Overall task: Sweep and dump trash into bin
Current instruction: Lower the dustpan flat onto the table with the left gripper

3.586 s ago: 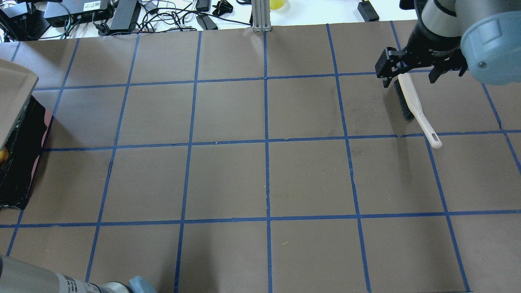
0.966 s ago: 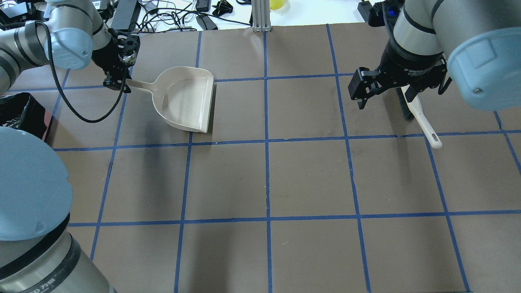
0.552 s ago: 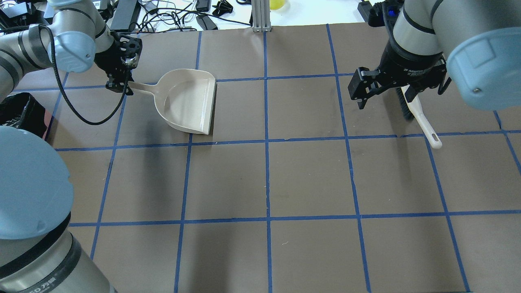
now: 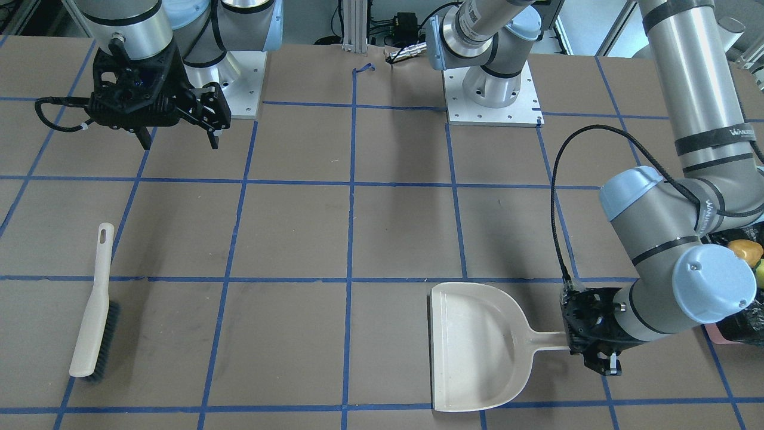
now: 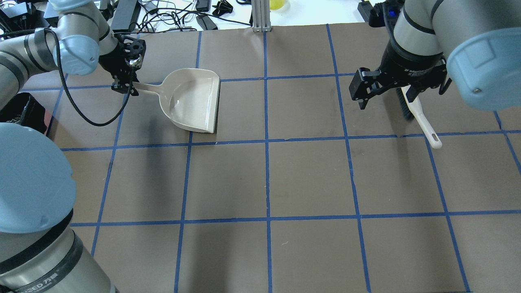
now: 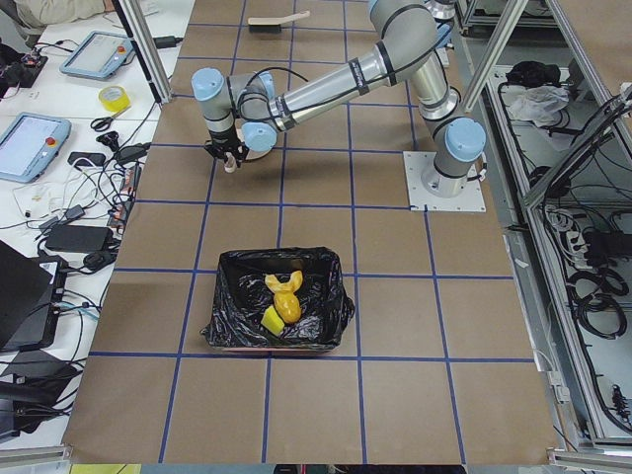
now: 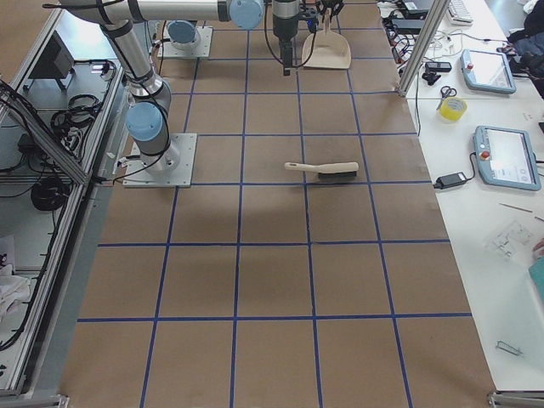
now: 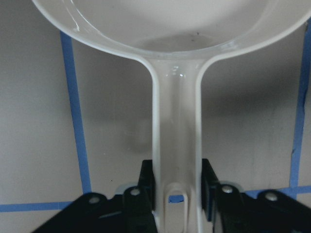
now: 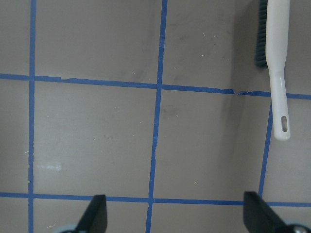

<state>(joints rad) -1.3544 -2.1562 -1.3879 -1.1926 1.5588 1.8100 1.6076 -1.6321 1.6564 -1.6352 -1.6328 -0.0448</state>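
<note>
The bin [image 6: 229,269], pink with a black bag, stands at the table's left end; its edge shows in the overhead view [image 5: 22,112]. The trash lies inside it: a golden-brown lump [image 6: 287,308], a yellow-green wedge [image 6: 268,320] and a paler piece [image 6: 281,285]. My left gripper [image 5: 124,84] is shut on the handle of the beige dustpan [image 5: 191,101], seen close up in the left wrist view [image 8: 177,145]. The pan is empty and low over the table. My right gripper [image 5: 401,94] is open and empty, above and just left of the brush [image 5: 417,112].
The brush [image 4: 95,304] lies flat on the table by itself, handle toward the robot. Cables and electronics [image 5: 122,14] line the far edge behind the dustpan. A metal post [image 5: 260,16] stands at the far middle edge.
My left arm has carried the dustpan from over the bin out onto the table and is still shifting it slightly right. My right gripper has moved left off the brush and then held still.
</note>
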